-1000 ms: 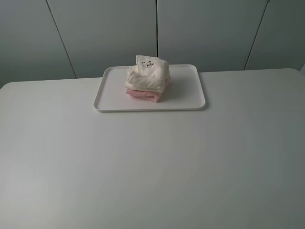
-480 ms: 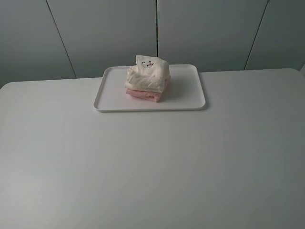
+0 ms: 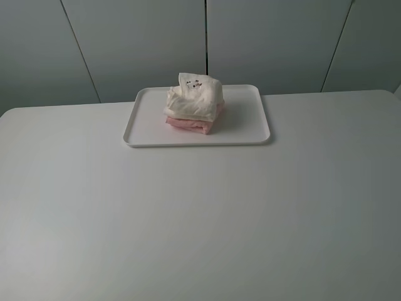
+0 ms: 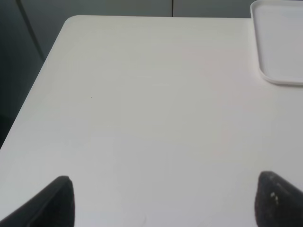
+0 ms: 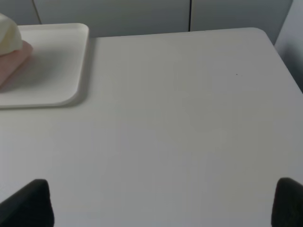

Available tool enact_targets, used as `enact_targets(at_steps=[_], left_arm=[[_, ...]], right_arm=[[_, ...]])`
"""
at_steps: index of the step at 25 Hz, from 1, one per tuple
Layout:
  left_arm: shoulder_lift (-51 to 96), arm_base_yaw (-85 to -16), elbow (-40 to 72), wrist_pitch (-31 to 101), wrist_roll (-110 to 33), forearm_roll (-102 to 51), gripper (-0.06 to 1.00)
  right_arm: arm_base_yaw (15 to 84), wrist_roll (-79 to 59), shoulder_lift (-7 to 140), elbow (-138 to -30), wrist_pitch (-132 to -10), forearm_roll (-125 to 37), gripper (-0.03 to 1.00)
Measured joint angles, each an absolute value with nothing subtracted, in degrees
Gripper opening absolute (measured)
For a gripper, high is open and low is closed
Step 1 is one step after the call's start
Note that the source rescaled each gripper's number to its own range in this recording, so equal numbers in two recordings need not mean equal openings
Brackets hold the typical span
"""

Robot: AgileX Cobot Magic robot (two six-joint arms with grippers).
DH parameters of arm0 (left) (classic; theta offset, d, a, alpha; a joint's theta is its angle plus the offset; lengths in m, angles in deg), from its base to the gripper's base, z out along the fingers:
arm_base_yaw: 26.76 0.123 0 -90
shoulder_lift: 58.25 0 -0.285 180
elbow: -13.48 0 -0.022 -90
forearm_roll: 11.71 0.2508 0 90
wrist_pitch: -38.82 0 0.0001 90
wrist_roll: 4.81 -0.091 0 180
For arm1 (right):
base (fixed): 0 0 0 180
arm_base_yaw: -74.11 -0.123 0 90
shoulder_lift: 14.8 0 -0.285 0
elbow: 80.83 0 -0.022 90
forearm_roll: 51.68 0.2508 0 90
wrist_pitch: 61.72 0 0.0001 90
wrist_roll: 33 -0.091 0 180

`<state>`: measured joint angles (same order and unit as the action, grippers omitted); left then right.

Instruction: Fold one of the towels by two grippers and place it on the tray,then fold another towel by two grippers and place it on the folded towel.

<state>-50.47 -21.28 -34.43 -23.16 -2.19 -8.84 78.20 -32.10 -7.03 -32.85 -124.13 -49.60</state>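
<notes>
White towel (image 3: 195, 97) is stacked on pink towel (image 3: 188, 124) in tray (image 3: 143, 125), upper centre. Both grippers (image 4: 161, 201) (image 5: 161, 201) are spread wide, nothing held.

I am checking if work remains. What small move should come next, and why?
Probably none beyond keeping both arms parked. The cream-white towel lies folded on the pink towel inside the tray, and both the left gripper and right gripper are open, empty, above bare table.

Left gripper (image 4: 163, 201) jaws spread wide (holding nothing), white table (image 4: 156, 118), tray (image 4: 279, 45) corner.
</notes>
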Motion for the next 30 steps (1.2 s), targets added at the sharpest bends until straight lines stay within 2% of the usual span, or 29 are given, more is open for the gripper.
enact_targets(at_steps=[10,30], left_arm=[[-50.47,-21.28,-34.43,-23.16,-4.81,-10.02,0.99],[-50.47,-21.28,-34.43,-23.16,-4.81,-10.12,0.99]], right_arm=[[77.02,-28.49,-7.03,-32.85,-124.13,-47.82,1.0],[77.02,-32.43,-7.03,-32.85,-124.13,-47.82,1.0]])
